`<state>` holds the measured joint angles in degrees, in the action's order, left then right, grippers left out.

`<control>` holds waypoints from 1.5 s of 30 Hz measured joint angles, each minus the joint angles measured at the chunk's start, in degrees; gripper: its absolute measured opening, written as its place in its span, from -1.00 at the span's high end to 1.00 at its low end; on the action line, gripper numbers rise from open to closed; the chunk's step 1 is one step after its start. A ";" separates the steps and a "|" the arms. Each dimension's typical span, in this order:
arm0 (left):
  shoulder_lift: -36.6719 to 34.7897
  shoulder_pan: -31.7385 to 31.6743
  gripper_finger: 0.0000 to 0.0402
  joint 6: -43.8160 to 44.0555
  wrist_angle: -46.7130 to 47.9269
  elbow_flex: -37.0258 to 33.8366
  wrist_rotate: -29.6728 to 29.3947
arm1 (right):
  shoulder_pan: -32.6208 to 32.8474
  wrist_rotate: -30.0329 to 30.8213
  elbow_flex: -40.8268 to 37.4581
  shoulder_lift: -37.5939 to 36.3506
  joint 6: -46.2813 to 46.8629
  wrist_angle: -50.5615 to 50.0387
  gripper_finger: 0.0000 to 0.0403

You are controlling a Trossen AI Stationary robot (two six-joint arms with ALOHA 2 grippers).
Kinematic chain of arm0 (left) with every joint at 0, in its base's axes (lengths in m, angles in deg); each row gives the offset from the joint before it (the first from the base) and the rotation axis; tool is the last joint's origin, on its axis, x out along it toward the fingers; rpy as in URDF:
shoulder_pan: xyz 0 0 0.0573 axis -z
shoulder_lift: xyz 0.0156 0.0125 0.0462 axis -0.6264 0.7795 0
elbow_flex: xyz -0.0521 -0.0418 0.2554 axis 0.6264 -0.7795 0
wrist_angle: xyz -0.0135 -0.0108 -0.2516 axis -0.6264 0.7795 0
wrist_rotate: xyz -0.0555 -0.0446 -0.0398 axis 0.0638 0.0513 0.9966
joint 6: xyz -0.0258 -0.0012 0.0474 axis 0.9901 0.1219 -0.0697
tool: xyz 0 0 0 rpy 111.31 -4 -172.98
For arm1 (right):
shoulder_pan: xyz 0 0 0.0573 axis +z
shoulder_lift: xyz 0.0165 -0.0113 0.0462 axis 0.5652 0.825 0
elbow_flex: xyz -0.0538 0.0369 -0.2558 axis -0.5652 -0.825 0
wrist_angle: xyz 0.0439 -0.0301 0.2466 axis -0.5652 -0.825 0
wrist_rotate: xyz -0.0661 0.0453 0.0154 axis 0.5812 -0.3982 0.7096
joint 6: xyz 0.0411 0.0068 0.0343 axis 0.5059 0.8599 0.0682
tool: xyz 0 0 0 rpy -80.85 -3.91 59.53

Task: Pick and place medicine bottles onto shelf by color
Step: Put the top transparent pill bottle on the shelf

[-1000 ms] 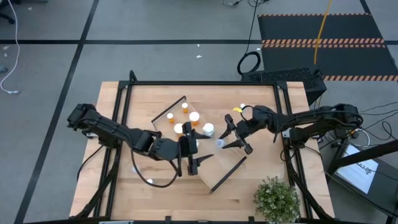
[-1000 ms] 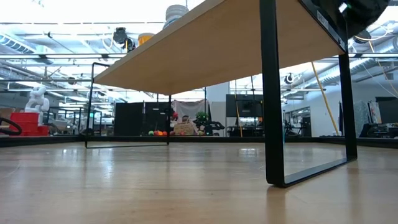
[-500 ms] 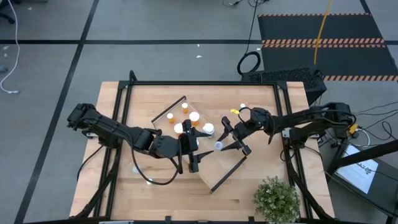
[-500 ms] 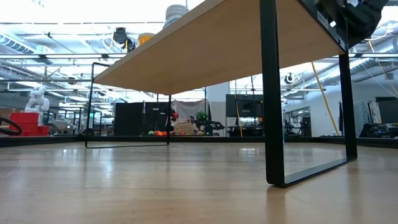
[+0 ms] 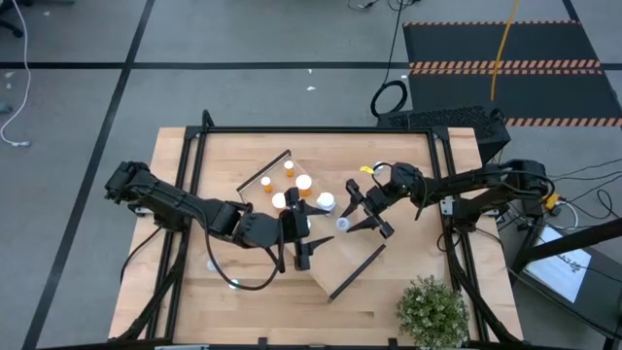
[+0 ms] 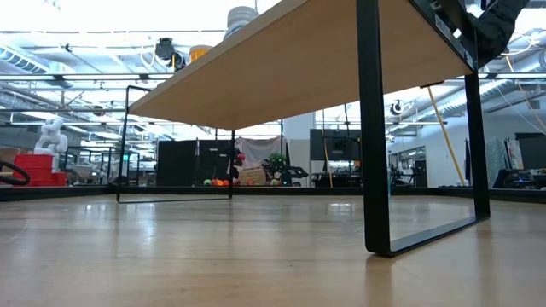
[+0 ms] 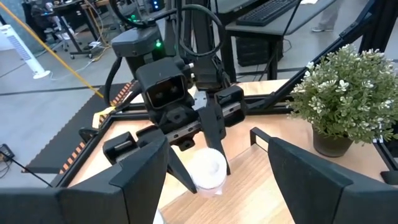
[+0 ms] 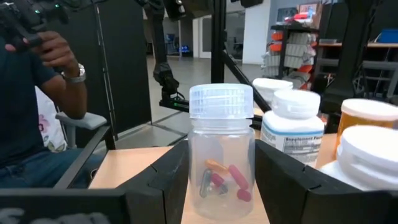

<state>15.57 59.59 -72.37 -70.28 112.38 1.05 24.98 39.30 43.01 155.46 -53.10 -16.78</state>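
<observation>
The shelf (image 5: pixel 335 262) is a light-wood board on dark end frames and lies askew mid-table. Several medicine bottles stand on its far end, among them an orange one (image 5: pixel 289 167) and white-capped ones (image 5: pixel 304 183). My right gripper (image 5: pixel 346 222) is shut on a clear bottle (image 8: pixel 221 165) with a white cap and coloured pills, over the board's middle. My left gripper (image 5: pixel 309 236) hovers open just left of it, fingers (image 7: pixel 140 180) spread with nothing between them. The low view shows the shelf's underside (image 6: pixel 290 68). My right gripper pinches the clear bottle's body (image 8: pixel 196 171) between its two fingers, one on each side below the cap. The fingers (image 8: pixel 165 180) lie about level, coming from the table's right. The bottle stands upright; whether its base touches the shelf I cannot tell.
A potted plant (image 5: pixel 432 311) stands at the table's near right corner. A white-labelled bottle (image 8: pixel 292 130) and an orange one (image 8: pixel 367 121) stand close beside the held bottle. A person (image 8: pixel 37 93) sits beyond the table. Black frame rails (image 5: pixel 321 129) edge the table.
My right gripper has sunk a little and shifted slightly toward the table's left, carrying the clear bottle, which stays upright over the shelf's middle.
</observation>
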 joint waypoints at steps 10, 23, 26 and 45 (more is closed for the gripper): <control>0.02 0.00 -0.37 -0.43 -0.46 -0.04 0.02 | 0.26 -0.15 0.00 6.64 2.44 7.12 0.22; 0.05 -0.13 -0.37 -2.11 -0.79 -0.04 0.05 | -0.26 -1.44 -3.08 7.37 -0.83 8.72 0.22; 0.07 -0.22 -0.37 -3.01 -1.38 -0.04 0.04 | -0.23 -1.51 -3.15 7.39 -1.22 7.87 0.22; 0.09 -0.59 -0.37 -3.56 -2.58 -0.07 0.07 | -0.27 -1.47 -3.13 7.37 -1.98 5.45 0.22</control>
<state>15.66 59.00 -75.94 -72.86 112.32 1.12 24.71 37.82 39.88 162.82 -55.08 -11.33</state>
